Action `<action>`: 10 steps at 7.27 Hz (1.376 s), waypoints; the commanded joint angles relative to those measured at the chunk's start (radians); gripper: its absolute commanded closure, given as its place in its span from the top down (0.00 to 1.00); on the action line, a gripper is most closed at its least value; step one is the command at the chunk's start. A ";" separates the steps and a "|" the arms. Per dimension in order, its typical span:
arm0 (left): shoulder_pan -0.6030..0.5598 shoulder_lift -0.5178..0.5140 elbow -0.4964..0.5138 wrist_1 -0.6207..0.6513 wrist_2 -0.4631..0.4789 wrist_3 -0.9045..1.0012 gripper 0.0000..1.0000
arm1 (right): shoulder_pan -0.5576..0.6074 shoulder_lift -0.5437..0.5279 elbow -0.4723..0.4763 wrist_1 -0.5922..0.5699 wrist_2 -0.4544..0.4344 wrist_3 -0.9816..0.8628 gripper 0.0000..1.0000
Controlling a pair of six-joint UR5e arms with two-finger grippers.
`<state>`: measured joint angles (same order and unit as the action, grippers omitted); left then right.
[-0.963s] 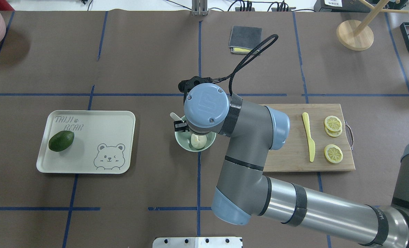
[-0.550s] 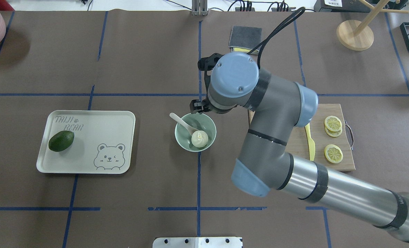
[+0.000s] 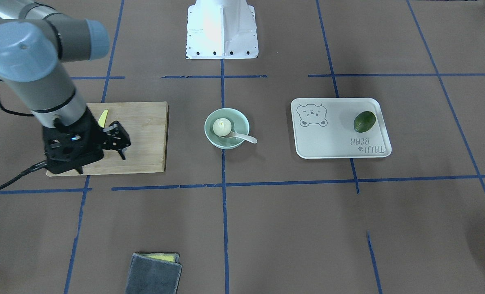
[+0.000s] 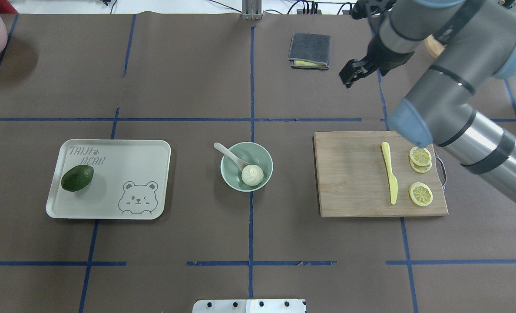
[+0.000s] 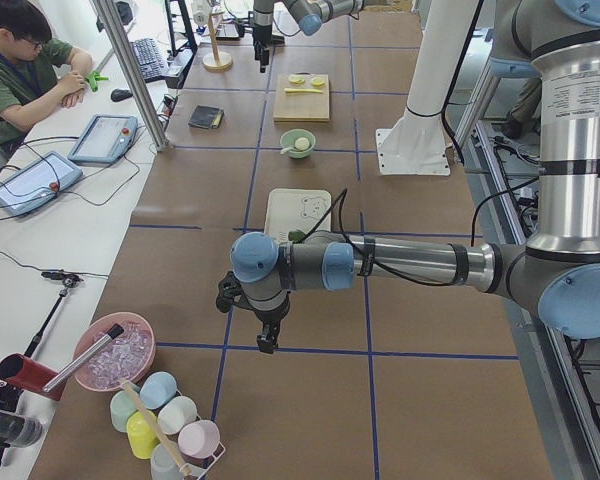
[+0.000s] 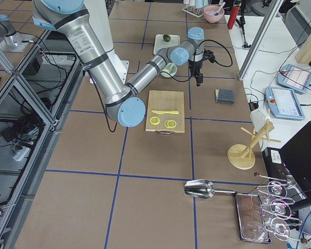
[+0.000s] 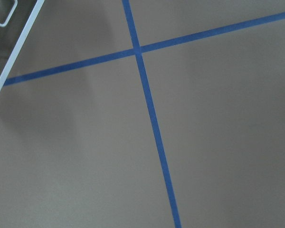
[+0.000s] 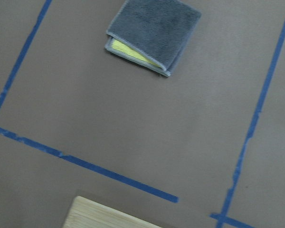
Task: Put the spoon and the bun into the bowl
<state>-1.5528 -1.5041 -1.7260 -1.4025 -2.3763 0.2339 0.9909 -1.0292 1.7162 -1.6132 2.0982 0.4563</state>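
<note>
One spoon (image 4: 231, 155) and one bun (image 4: 252, 175) lie in one bowl (image 4: 260, 153); right fingers (image 4: 350, 74) parted, empty; left fingers (image 5: 267, 338), cannot tell.

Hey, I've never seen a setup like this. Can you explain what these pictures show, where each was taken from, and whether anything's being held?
Two robot arms work at a paper-covered table. One camera looks down from behind the robot, one faces it, two sit at the table's ends, two ride on the wrists. A green bowl holds a bun and a spoon. A tray carries a green fruit; a cutting board carries a knife and lemon slices. The right hand hangs near a folded cloth, holding nothing. The left hand hangs past the tray; whether it is open, I cannot tell.
</note>
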 commanded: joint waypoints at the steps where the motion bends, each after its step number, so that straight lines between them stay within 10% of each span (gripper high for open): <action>1: -0.017 -0.008 -0.009 0.039 0.002 0.002 1.00 | 0.223 -0.160 -0.001 -0.002 0.098 -0.292 1.00; 6: -0.017 -0.018 -0.006 0.039 0.003 0.001 1.00 | 0.514 -0.656 0.008 0.169 0.207 -0.458 1.00; 10: -0.018 -0.021 -0.009 0.039 0.005 0.001 1.00 | 0.545 -0.664 -0.007 0.166 0.287 -0.455 1.00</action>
<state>-1.5707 -1.5246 -1.7336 -1.3637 -2.3755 0.2346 1.5335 -1.6975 1.7077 -1.4200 2.3631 0.0003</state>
